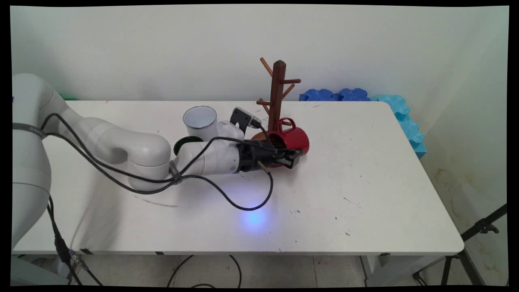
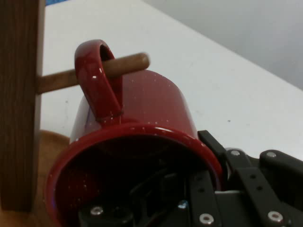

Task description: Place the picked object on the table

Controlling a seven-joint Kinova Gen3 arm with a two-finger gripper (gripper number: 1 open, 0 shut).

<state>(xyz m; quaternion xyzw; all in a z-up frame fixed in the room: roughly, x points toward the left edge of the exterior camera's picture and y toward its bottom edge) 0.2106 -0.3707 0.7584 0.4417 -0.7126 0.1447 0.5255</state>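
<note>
- Gripper (image 1: 292, 157): black two-finger claw reaching in low from 9 o'clock, slanting down toward the tabletop. It is clamped on the rim of the red mug (image 1: 295, 139); the hand view shows one finger inside the mug's mouth and the other linkage outside the wall at 4 o'clock.
- Red mug (image 2: 137, 137): lies tilted on its side, mouth toward the gripper. In the hand view its handle (image 2: 98, 85) sits at 12 o'clock and is threaded over a lower peg (image 2: 124, 65), whose rounded tip sticks out past the handle loop.
- Mug tree (image 1: 277, 95): dark wooden post, upright, at 11 o'clock from the gripper, with lighter pegs branching upward. Its round base (image 1: 256, 137) is mostly hidden behind the hand and the mug. The post fills the left edge of the hand view.
- White mug (image 1: 200, 121): upright with a dark rim, at 9 to 10 o'clock from the mug tree, apart from it, just behind the arm's wrist.
- Dark green round object (image 1: 187, 143): low on the table just at 7 o'clock from the white mug, partly covered by the arm; what it is cannot be told.
- Black cables (image 1: 243, 202): hang from the wrist and loop onto the table at 7 o'clock from the gripper.
- Table (image 1: 365, 182): white, scuffed.
- Blue foam pieces (image 1: 365, 97): beyond the table's far right corner, at 2 o'clock, against the wall.
</note>
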